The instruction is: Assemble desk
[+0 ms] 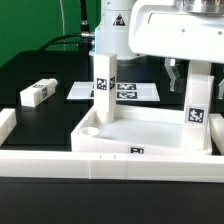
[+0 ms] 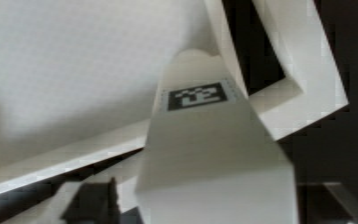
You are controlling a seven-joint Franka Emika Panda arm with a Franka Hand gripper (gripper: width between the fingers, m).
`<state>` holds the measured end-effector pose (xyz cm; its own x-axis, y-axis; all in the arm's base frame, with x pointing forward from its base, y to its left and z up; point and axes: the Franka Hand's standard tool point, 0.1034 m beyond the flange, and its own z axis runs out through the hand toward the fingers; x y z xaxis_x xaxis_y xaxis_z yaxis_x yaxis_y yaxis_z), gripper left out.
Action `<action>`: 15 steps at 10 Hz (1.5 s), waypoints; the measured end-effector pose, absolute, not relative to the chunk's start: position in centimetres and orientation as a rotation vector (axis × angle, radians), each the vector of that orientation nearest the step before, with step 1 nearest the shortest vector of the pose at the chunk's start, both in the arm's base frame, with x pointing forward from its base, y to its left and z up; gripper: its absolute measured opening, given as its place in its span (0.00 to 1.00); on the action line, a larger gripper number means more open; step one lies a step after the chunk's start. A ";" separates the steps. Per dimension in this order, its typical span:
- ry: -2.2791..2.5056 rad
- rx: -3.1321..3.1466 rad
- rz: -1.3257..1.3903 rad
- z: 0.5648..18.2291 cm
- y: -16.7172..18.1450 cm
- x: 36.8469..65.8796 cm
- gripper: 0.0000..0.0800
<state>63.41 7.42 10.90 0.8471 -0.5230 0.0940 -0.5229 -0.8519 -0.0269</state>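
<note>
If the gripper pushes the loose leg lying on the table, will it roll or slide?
The loose leg looks square-sided and lies flat, so it would probably slide, not roll. It seems stiff plastic, likely light. On the smooth black table it may skid or turn if pushed off-centre.

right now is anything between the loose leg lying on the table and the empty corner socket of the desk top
Nothing visible: bare table lies between the loose leg and the empty socket; only the desk top's own raised rim must be cleared.

Black table (image 1: 45, 70), marker board (image 1: 130, 91) lying flat (several tags on it), long white border rail (image 1: 40, 160) in front.
</note>
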 end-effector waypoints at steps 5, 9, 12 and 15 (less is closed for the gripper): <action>0.701 -3.004 -0.135 14.8 4.8 60.2 0.81; 0.672 -3.021 -0.134 14.7 1.6 59.7 0.81; 0.673 -3.022 -0.132 14.6 1.6 59.7 0.81; 0.567 -3.037 -0.146 14.7 -0.2 58.6 0.81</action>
